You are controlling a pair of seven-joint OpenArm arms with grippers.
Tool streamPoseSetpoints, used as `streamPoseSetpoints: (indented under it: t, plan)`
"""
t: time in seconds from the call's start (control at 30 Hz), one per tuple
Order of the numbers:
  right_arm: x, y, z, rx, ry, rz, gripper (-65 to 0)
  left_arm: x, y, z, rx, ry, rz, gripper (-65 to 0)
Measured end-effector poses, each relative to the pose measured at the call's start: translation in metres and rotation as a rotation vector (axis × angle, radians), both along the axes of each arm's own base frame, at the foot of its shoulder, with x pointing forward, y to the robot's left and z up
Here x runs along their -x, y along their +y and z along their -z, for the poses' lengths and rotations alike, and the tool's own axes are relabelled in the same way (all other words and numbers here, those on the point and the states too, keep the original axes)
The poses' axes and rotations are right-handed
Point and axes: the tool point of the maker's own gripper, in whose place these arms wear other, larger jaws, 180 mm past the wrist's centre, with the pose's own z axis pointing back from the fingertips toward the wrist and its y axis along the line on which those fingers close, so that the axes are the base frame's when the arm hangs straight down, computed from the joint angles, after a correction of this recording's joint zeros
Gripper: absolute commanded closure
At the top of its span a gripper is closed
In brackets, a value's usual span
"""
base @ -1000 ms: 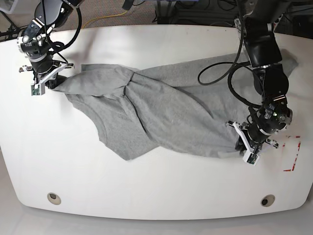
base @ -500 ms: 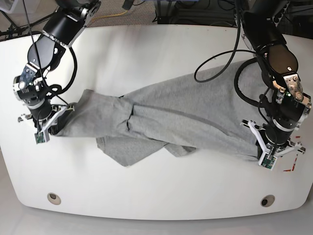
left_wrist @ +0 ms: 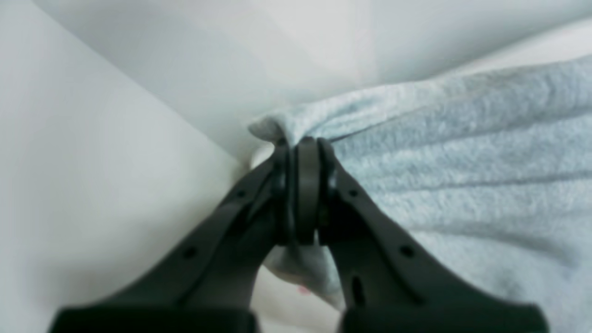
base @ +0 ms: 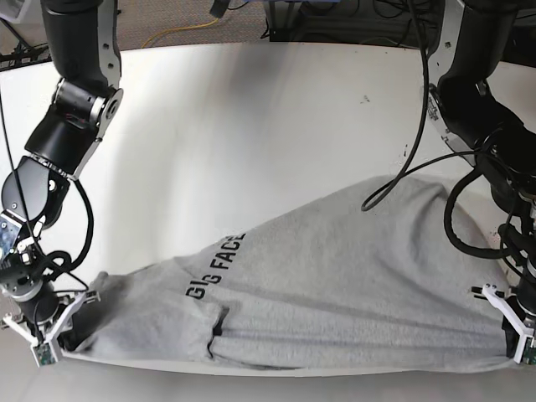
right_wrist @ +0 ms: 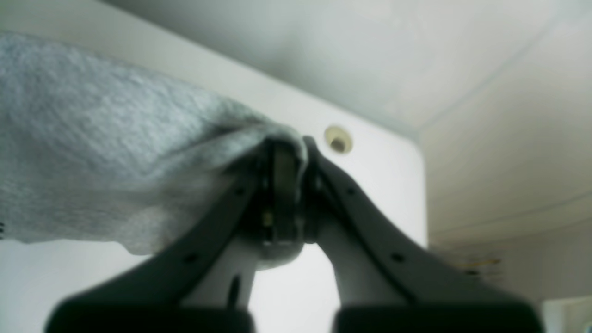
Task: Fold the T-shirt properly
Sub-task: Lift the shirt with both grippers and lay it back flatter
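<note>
High above the white tabletop, the grey T-shirt is held stretched between the two tools, its held edge hiding the near rim. The right tool, at the base view's near left corner, is clenched on one end of the cloth; the left tool, at the near right corner, is clenched on the other end. Both wrist views show dark fingers pinched tight over bunched fabric. Black lettering faces up near the shirt's left half. Beyond the shirt, the tabletop's middle and far side lie bare up to the far edge, where cables cross the floor.
</note>
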Motion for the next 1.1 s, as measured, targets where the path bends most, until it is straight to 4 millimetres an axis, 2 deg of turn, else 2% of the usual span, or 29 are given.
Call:
streamPoseSetpoints:
  t: [0.17, 0.27, 0.33, 0.37, 0.43, 0.5, 0.6, 0.73, 0.83, 0.93, 1.07, 1.1]
  plan:
    - [-0.014, 0.005, -0.062, 0.083, -0.071, -0.022, 0.0, -0.003, 0.001, -0.060, -0.002, -0.141, -0.006, 0.0]
    - [-0.015, -0.004, -0.111, 0.099, -0.139, 0.010, 0.0, -0.001, 0.001, -0.099, -0.003, -0.234, -0.005, 0.0]
    - [-0.012, -0.011, -0.155, 0.102, -0.219, 0.035, 0.0, 0.002, -0.001, -0.125, -0.007, -0.296, 0.003, 0.0]
    - [-0.010, -0.014, -0.167, 0.106, -0.235, 0.048, 0.0, 0.003, -0.004, -0.136, -0.024, -0.318, 0.008, 0.0]
    - [-0.004, -0.023, -0.186, 0.118, -0.247, 0.080, 0.0, 0.004, -0.011, -0.148, -0.064, -0.338, 0.024, 0.0]
    - [0.000, -0.029, -0.191, 0.155, -0.217, 0.108, 0.0, 0.004, -0.019, -0.156, -0.095, -0.354, 0.051, 0.0]
    - [0.004, -0.031, -0.181, 0.185, -0.175, 0.128, 0.0, 0.004, -0.019, -0.154, -0.096, -0.349, 0.052, 0.0]
    - [0.019, -0.030, -0.147, 0.207, -0.142, 0.138, 0.0, 0.000, -0.017, -0.131, -0.104, -0.296, 0.051, 0.0]
    - [0.033, -0.025, -0.107, 0.246, -0.077, 0.141, 0.0, -0.003, -0.011, -0.093, -0.115, -0.198, 0.039, 0.0]
    - [0.048, -0.018, -0.070, 0.231, -0.030, 0.141, 0.0, -0.004, -0.010, -0.065, -0.117, -0.131, 0.045, 0.0]
    - [0.078, -0.014, -0.017, 0.219, 0.059, 0.163, 0.0, 0.001, -0.004, -0.010, -0.117, -0.019, 0.059, 0.0]
    - [0.084, -0.010, -0.007, 0.208, 0.073, 0.160, 0.0, 0.005, -0.002, 0.011, -0.111, 0.026, 0.059, 0.0]
